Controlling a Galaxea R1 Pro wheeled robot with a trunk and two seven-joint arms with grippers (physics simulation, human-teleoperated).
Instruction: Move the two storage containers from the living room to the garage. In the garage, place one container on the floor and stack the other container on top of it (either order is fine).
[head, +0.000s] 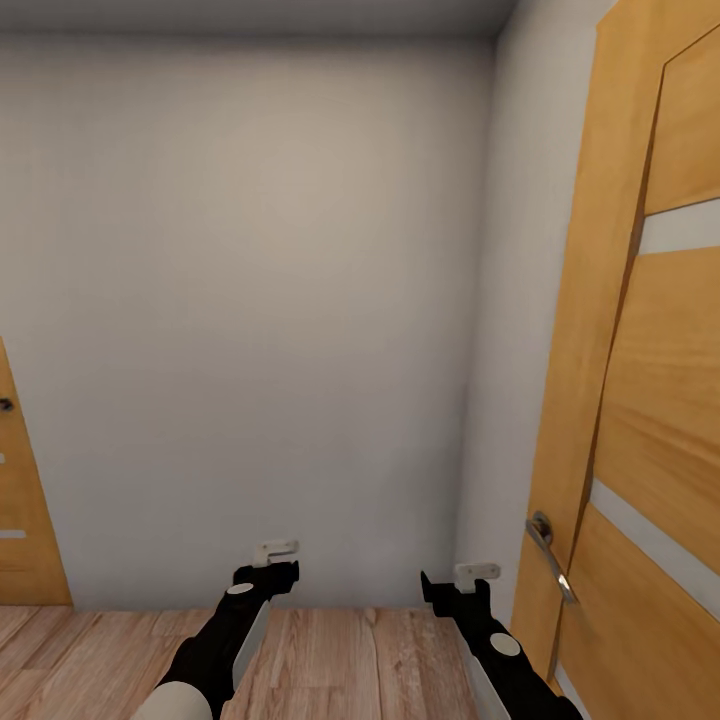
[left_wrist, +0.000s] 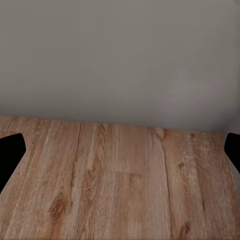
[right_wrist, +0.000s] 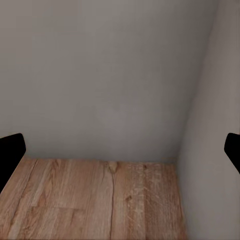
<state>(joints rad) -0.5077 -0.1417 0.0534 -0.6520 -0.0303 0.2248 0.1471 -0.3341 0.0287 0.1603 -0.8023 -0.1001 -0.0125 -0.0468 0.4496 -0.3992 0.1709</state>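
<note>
The robot stands in a small corner of a room, close to a wall. Nearest, at the bottom of the head view, its two black arms reach forward over a light wood plank floor (head: 330, 660). The left gripper (head: 270, 560) is on the left and the right gripper (head: 470, 580) is on the right. They are well apart from each other.

In the left wrist view, the two black fingers (left_wrist: 10, 155) sit at the far sides of the picture with a wide gap between them, so this claw is apart and holds nothing. In the right wrist view, the fingers (right_wrist: 11, 150) also sit at the far sides, so that claw is apart too and holds nothing.

Just beside the right arm stands a wooden door (head: 640, 400) with pale stripes and a silver handle (head: 550, 550). A bit of another wooden door (head: 25, 520) shows at the left edge.

Past the grippers, the floor ends at a plain grey-white wall (head: 250, 300). A second wall (head: 510, 300) meets it at the corner on the right.
</note>
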